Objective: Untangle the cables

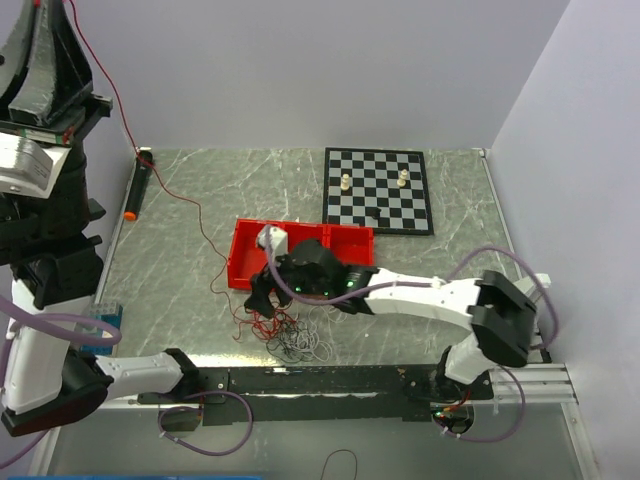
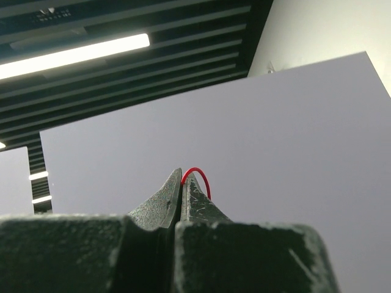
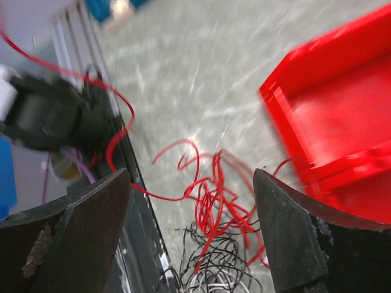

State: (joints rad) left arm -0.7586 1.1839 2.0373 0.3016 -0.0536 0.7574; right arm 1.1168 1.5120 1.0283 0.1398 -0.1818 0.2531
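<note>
In the top view, the table [image 1: 200,180] is closed in by walls at the back and on the right, and a black rail [image 1: 320,382] runs along its near edge. Bare surface is seen left of the red tray [image 1: 248,250] and along the right side. A black cylinder [image 1: 137,188] with an orange tip lies by the left edge, and a chessboard [image 1: 378,190] carrying two pale pieces lies behind the tray. The cables [image 1: 292,335] are heaped on the table just in front of the tray, outside it, with the right gripper [image 1: 265,298] low over their left part. The left arm [image 1: 45,230] is raised at the far left, and a red strand [image 1: 165,190] is drawn from it down across the table to the heap. In the left wrist view, the left gripper [image 2: 182,177] is pointed up at wall and ceiling, its fingers pressed together on a small loop of that red strand. In the right wrist view, the fingers [image 3: 79,213] of the right gripper are spread wide with nothing between them. Below them lie red loops over black and white ones, between the rail and the tray, of which only bare red floor shows.
</note>
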